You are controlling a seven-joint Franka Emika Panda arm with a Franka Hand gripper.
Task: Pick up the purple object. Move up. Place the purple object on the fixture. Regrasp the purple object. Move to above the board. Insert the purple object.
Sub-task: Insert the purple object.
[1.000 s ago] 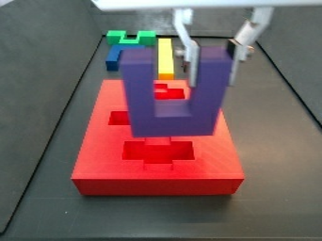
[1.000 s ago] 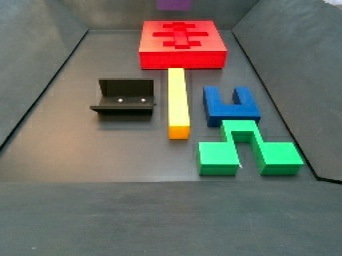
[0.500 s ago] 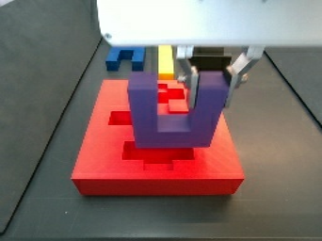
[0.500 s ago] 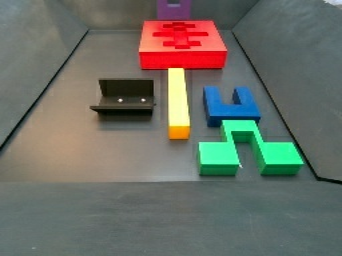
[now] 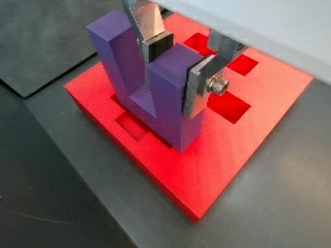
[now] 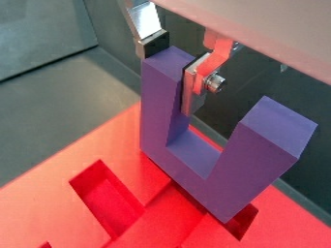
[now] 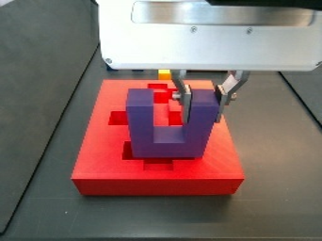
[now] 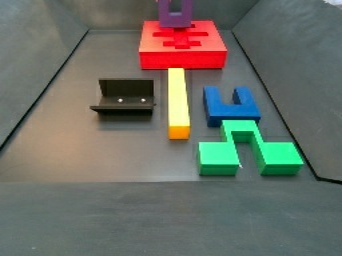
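The pincer (image 7: 205, 97) is clamped on one prong of the purple block (image 7: 167, 120), holding it upright low over the red board (image 7: 94, 160). This looks like insertion; next, lower it squarely into a recess.

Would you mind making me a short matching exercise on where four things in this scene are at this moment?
Things:
1. purple object
2. fixture
3. yellow bar
4. green block

Places:
A. on the floor between the fixture and the blue block
B. held upright by one prong in the gripper, over the board
C. nearest the camera in a side view, in front of the blue block
D. alone on the floor, beside the yellow bar

Pairs: 1-B, 2-D, 3-A, 4-C
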